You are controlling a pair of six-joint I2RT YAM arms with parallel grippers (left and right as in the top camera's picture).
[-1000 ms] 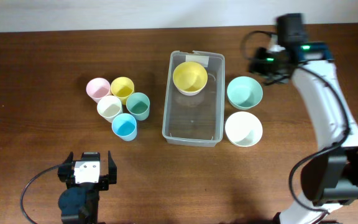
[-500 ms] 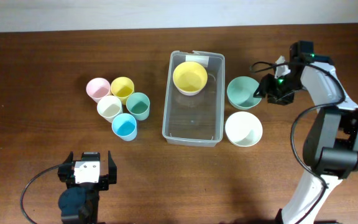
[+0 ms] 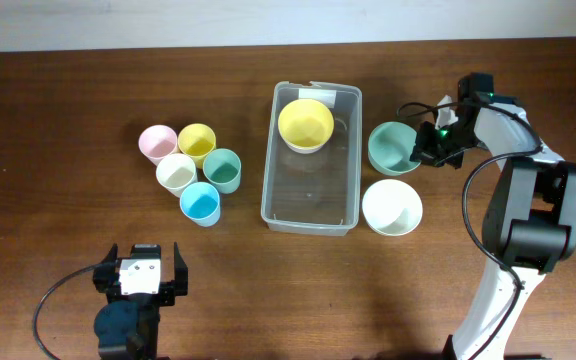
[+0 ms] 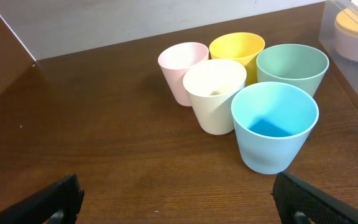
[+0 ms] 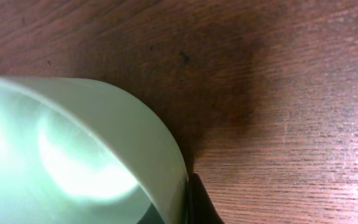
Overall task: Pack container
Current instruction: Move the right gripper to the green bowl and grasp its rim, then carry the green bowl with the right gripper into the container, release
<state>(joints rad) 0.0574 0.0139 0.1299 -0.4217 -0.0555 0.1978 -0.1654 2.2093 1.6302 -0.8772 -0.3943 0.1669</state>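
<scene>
The left gripper (image 4: 179, 202) had its jaws wide apart, holding nothing. In front of those jaws stood five cups (image 4: 216, 93), packed close together. To the right of the cups lay the container (image 3: 268, 160). A yellow bowl (image 3: 305, 124) sat inside it, next to its white label (image 3: 320, 92). The label was too small to read. The right gripper (image 3: 426, 150) was at the rim of the green bowl (image 3: 390, 148), just right of the container. One finger (image 5: 199, 202) sat outside the rim. The jaws squeezed it. A second ago this gripper was farther from the bowl. It had moved in.
</scene>
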